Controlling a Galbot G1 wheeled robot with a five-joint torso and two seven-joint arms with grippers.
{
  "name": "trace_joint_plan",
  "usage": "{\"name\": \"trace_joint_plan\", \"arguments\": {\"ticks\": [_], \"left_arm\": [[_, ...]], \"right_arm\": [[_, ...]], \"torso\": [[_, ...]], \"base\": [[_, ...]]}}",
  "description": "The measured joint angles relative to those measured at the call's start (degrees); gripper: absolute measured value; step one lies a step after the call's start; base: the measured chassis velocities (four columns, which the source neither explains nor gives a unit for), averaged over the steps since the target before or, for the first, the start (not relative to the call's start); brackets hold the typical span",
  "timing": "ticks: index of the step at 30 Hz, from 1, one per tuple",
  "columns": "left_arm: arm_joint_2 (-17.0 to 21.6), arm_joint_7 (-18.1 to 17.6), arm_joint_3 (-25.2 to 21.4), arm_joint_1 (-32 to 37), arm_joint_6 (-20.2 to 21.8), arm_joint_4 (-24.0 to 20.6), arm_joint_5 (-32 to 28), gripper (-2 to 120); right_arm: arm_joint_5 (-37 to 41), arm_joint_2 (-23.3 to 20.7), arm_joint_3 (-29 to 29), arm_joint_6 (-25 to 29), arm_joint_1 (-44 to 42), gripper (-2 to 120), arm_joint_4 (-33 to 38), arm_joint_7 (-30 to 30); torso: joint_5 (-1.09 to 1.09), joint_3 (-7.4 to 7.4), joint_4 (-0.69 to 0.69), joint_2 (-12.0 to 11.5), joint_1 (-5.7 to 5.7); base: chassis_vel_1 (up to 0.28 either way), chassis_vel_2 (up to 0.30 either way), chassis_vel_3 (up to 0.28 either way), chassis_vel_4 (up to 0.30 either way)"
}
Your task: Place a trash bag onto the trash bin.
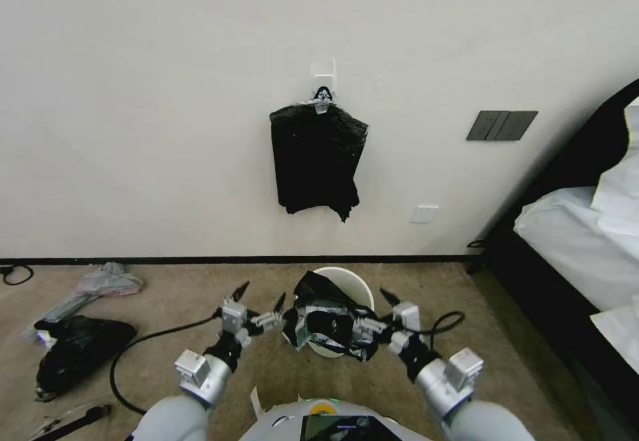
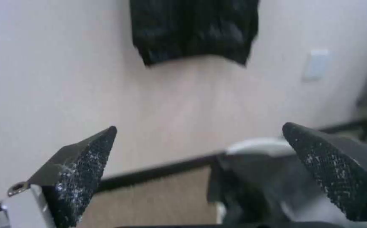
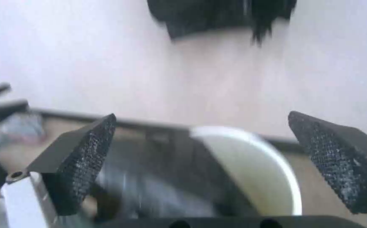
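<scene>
A: While lying only half across the trash bin (image 1: 353, 287), with the far rim bare, risking a slide off — trash bag (image 1: 324, 321) bunched over the near side and spilling down the front toward the carpet (image 1: 166, 294).

B: Agreeing. Thin and glossy, so probably slipping at the lightest tug. Also possibly tipping the small bin itself if one side gets pulled harder than the other.

A: Checking the left gripper (image 1: 259, 298) now: sitting just left of the bag's edge, jaws spread wide, gripping nothing. Showing wide apart in the left wrist view too, with the bag (image 2: 251, 190) and the bin rim (image 2: 255, 145) beyond them.

B: And the right gripper (image 1: 393, 308): hovering at the bag's right edge, jaws likewise released and wide, clamping nothing. Looking past them in the right wrist view onto dark plastic (image 3: 162, 177) beside the bare cream wall of the bin (image 3: 255, 171).

A: Whether actually touching the bag on either side — not telling from here.

B: Another worry: snagging the crinkled film on a jaw tip and dragging it off the rim. Also noting the clipped bundle of bags (image 1: 318, 161) hanging on the wall above, well apart from all this.
</scene>
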Motion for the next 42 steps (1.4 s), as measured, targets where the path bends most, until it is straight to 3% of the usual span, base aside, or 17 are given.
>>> {"name": "trace_joint_plan", "arguments": {"ticks": [5,8,12,16,20,24,25,28,31,37,39,42], "left_arm": [[-4.19,0.00,-1.04,-1.12,-0.33,0.26,1.95,100],[-8.18,-0.03,-2.72,-0.28,-0.12,0.16,4.32,100],[-9.20,-0.19,-2.74,-1.11,1.04,0.46,5.63,100],[-10.79,-0.09,-3.37,-1.96,2.31,1.57,6.93,100],[-11.45,0.48,-4.30,-1.83,1.97,2.59,7.60,100],[-12.92,2.73,-6.36,-0.83,0.47,4.23,8.15,100],[-12.92,2.73,-6.36,-0.83,0.47,4.23,8.15,100],[-14.91,4.66,-8.16,0.72,-1.70,5.16,9.26,100],[-15.76,5.44,-8.68,2.21,-3.08,5.62,9.80,100],[-17.00,5.77,-7.76,3.56,-4.73,6.23,11.49,100],[-17.09,5.75,-6.45,3.78,-4.81,6.20,12.32,100],[-16.98,5.73,-6.13,3.55,-4.81,5.96,12.64,100]], "right_arm": [[8.26,-0.66,3.67,-0.11,5.07,100,-0.02,-1.28],[19.32,-2.42,7.03,-9.55,13.96,100,-0.37,-0.30],[25.13,-4.35,6.02,-15.95,22.25,100,-5.35,0.19],[25.33,-8.53,-1.50,-22.50,36.19,100,-16.06,-3.94],[26.00,-9.81,-5.17,-27.21,41.68,100,-20.06,-7.00],[27.68,-9.74,-16.24,-36.47,57.33,100,-30.25,-12.87],[27.68,-9.74,-16.24,-36.47,57.33,100,-30.25,-12.87],[26.58,-9.07,-25.75,-37.10,65.92,100,-37.01,-16.61],[23.75,-9.37,-30.51,-37.07,69.00,100,-40.17,-20.99],[17.24,-8.69,-34.78,-36.93,71.93,100,-45.06,-29.82],[14.66,-7.17,-39.07,-36.76,76.22,100,-48.82,-33.44],[13.19,-6.32,-42.04,-36.69,78.50,100,-50.74,-34.56]], "torso": [[0.00,0.00,0.01,0.00,0.00],[0.00,0.00,0.03,0.00,0.00],[0.02,0.00,0.02,0.00,0.00],[0.02,0.01,0.01,0.00,0.01],[-0.03,0.01,0.01,0.00,0.00],[-0.02,0.01,0.01,-0.01,0.01],[-0.02,0.01,0.01,-0.01,0.01],[0.01,0.01,0.04,0.00,0.01],[-0.01,0.01,0.02,0.00,0.01],[0.01,0.01,-0.01,-0.01,0.00],[-0.01,0.00,0.02,0.00,0.01],[0.00,0.00,0.02,0.00,0.00]], "base": [[0.000,0.000,0.000,0.000],[0.000,0.000,0.000,0.000],[0.000,0.000,0.000,0.000],[0.000,0.000,0.000,0.000],[0.000,0.000,0.000,0.000],[0.000,0.000,0.000,0.000],[0.000,0.000,0.000,0.000],[0.000,0.000,0.000,0.000],[0.000,0.000,0.000,0.000],[0.000,0.000,0.000,0.000],[0.000,0.000,0.000,0.000],[0.000,0.000,0.000,0.000]]}}
